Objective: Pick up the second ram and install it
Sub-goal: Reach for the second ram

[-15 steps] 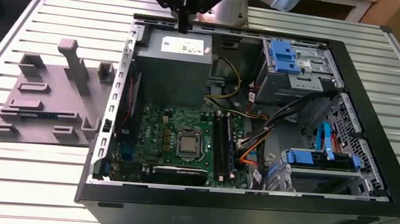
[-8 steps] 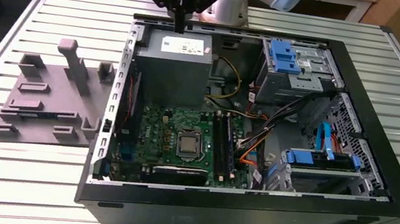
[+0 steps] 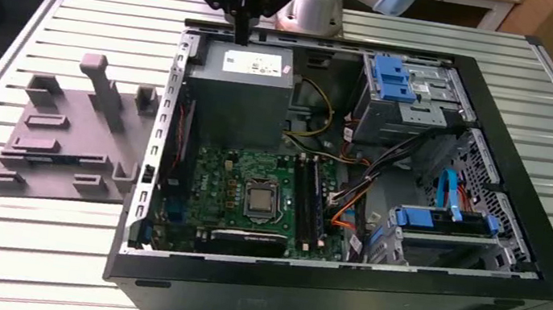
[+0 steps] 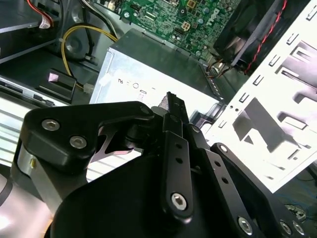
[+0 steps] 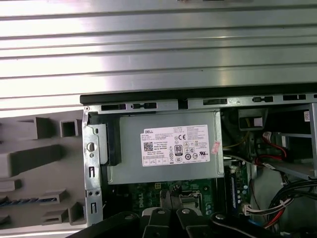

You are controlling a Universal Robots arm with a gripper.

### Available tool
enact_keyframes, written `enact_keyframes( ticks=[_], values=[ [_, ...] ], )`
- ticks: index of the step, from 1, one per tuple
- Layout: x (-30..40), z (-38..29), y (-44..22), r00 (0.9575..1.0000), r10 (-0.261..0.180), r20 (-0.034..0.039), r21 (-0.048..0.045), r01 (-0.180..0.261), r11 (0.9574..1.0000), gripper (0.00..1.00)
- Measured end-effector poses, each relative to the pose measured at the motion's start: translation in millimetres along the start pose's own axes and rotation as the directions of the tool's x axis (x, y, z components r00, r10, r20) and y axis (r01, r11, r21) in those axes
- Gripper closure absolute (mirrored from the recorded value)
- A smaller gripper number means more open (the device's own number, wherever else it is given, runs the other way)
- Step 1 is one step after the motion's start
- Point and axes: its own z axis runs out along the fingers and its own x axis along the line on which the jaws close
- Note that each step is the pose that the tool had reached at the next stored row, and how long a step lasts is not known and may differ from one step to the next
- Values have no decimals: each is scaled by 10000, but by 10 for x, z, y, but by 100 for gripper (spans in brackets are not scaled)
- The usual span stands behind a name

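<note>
Table [image 3: 25,250]: silver, ribbed in parallel stripes. Tray [image 3: 57,173]: plain grey. Computer case [image 3: 344,291]: black. Motherboard [image 3: 236,170]: green, black slots [image 3: 305,200]. Power supply [image 3: 241,97]: grey, white label. Drive caddies [image 3: 390,77]: blue. Gripper [image 3: 240,38]: black.

You have an open computer case [image 3: 521,263] lying on the slatted desk [image 3: 25,250], its grey power supply [image 3: 237,88] next to the green circuit board [image 3: 218,179]. A grey moulded tray [image 3: 60,149] sits beside the case, on the exterior view's left.

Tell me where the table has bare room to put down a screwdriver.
Bare slats lie at the exterior view's lower left, nearer the camera than the tray, and at upper left beyond it. Inside the case is crowded: cables, drive cages, end effector over power supply.
</note>
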Motion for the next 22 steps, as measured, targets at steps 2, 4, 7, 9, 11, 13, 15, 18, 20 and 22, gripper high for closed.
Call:
enact_keyframes(
  ticks=[2,4,7,9,11,13,15,18,20,22],
  values=[
    [24,0,-2,10000,0,0,0,0,10000,89],
    [48,-1,-3,10000,0,0,0,0,10000,89],
    [85,-2,-6,10000,0,0,-1,0,10000,89],
    [111,-3,-8,10000,0,0,-1,0,10000,89],
    [135,-3,-10,10000,0,0,0,0,10000,89],
    [162,-4,-12,10000,1,0,0,-1,10000,89],
    [189,-5,-14,10000,0,0,0,0,10000,89],
    [232,-5,-18,10000,-1,1,-1,1,10000,89],
    [263,-6,-20,10000,-1,0,-1,1,10000,89],
    [293,-7,-22,10000,0,0,0,0,10000,89]
  ],
)
